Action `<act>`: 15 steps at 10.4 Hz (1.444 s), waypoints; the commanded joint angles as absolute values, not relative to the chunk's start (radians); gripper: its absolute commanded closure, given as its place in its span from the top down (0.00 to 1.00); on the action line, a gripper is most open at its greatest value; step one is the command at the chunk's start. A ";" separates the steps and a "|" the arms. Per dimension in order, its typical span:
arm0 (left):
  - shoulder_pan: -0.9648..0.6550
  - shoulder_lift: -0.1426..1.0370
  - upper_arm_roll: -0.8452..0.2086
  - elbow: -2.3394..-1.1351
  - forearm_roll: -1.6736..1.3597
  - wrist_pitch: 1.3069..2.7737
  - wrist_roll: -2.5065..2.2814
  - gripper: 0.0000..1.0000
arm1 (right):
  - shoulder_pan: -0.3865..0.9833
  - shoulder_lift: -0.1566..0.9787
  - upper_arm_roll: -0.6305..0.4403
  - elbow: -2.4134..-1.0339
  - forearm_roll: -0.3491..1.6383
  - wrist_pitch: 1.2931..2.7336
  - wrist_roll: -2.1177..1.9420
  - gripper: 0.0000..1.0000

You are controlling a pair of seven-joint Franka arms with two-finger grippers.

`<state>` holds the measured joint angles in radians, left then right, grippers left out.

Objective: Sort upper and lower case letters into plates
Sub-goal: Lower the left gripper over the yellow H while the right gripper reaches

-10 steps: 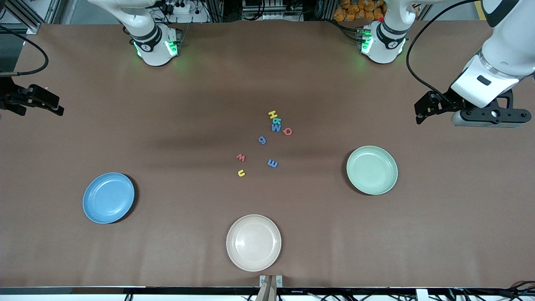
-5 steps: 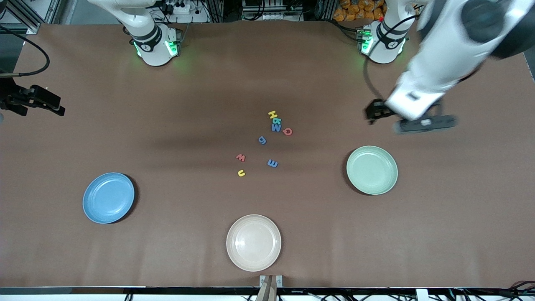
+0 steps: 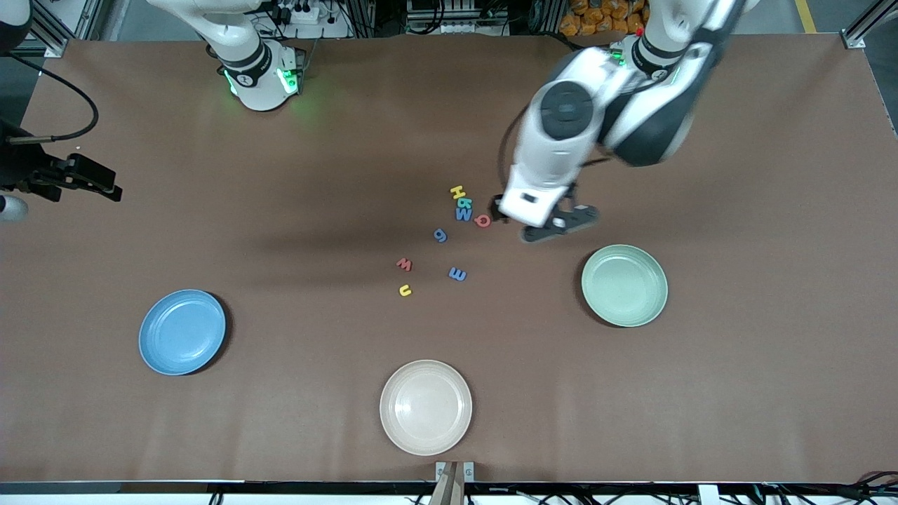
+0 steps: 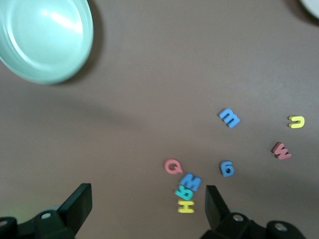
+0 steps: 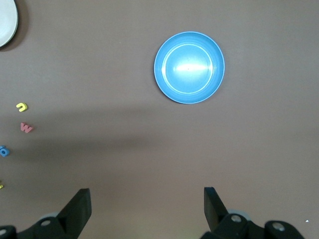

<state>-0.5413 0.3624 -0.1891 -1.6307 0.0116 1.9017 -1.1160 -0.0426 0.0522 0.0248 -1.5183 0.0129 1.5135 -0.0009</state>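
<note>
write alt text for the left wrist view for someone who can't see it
The open left gripper hangs over a brown table above a cluster of toy letters: a yellow H, teal R, blue M and red Q. More letters lie scattered farther out, and a pale green plate sits empty.

A broad tabletop (image 3: 772, 393) covered in matte brown sheeting fills nearly the whole front view; faint creases run across the covering, and soft, diffuse shadows darken its middle. Lighting is even and comes from above. Along the upper edge stand aluminium frame profiles (image 3: 365, 14), a power strip with plugged cables (image 3: 298, 12), and a heap of orange packets (image 3: 603, 15). Grey floor with a yellow line (image 3: 805, 15) shows at the upper corner toward the left arm's end. A small metal bracket (image 3: 454, 471) sits at the tabletop's nearest edge, above a pale strip with cabling.
</note>
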 commanded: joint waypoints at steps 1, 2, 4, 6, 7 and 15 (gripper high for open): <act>-0.599 0.431 -0.181 -1.595 0.017 1.933 -1.242 1.00 | -0.049 0.029 0.028 -1.535 0.028 1.509 -0.012 1.00; -0.636 0.466 -0.181 -1.598 0.014 1.975 -1.325 1.00 | -0.051 0.034 0.026 -1.536 0.028 1.506 -0.011 1.00; -0.701 0.546 -0.181 -1.598 0.012 2.104 -1.541 1.00 | -0.052 0.035 0.028 -1.534 0.028 1.490 -0.066 1.00; -0.764 0.627 -0.179 -1.598 0.020 2.218 -1.641 1.00 | -0.054 0.040 0.026 -1.539 0.029 1.494 -0.069 1.00; -0.778 0.661 -0.178 -1.601 0.031 2.249 -1.654 1.00 | -0.057 0.051 0.025 -1.543 0.029 1.506 -0.068 1.00; -0.804 0.594 -0.181 -1.872 0.097 2.397 -1.643 1.00 | -0.097 0.227 0.028 -1.705 0.089 1.777 -0.087 1.00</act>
